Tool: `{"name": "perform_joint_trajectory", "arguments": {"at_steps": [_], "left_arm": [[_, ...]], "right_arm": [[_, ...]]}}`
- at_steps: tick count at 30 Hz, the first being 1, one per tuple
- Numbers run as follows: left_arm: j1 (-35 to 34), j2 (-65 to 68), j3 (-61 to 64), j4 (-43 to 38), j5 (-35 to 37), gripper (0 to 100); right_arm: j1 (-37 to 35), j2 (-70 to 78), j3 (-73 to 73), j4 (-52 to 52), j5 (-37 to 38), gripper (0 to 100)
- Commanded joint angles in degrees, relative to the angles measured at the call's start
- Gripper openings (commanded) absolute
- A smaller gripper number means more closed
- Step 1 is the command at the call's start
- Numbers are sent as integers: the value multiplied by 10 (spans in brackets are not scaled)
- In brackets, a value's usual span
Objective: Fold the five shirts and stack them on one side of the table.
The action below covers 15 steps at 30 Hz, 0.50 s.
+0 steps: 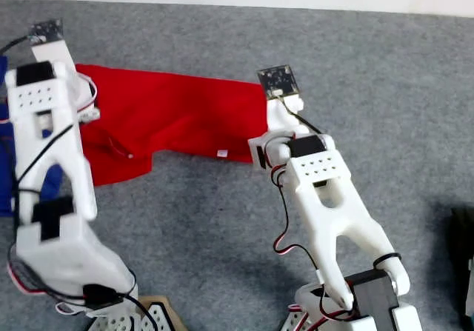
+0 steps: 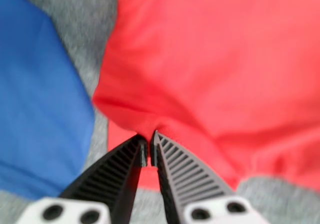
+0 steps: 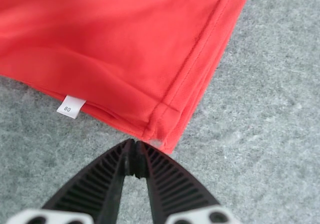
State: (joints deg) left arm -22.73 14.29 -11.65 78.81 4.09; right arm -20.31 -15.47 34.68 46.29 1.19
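Observation:
A red shirt (image 1: 178, 116) lies spread on the grey table (image 1: 385, 87), toward the back left. My left gripper (image 1: 87, 112) sits at the shirt's left side. In the left wrist view it (image 2: 149, 145) is shut on a bunched fold of the red shirt (image 2: 215, 58). My right gripper (image 1: 259, 152) is at the shirt's near right corner. In the right wrist view it (image 3: 135, 149) is shut, tips touching the hem corner of the red shirt (image 3: 115, 48); no cloth shows between the fingers. A blue shirt (image 2: 35, 108) lies just left of the red one.
The blue shirt (image 1: 4, 175) reaches the table's left edge, partly behind my left arm. A white size label (image 3: 71, 106) sticks out of the red shirt's near edge. A dark object (image 1: 463, 257) sits at the right edge. Grey table surface stretches right and front.

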Motion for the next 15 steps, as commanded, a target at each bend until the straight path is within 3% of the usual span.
{"name": "perform_joint_trajectory", "arguments": {"at_steps": [1,15], "left_arm": [[15,119,-174,1,44,13],[25,431,-619,108,85,14]], "right_arm": [[-5,-21,-1,-9,-6,9],[-5,-21,16,-22,-4,9]]}}
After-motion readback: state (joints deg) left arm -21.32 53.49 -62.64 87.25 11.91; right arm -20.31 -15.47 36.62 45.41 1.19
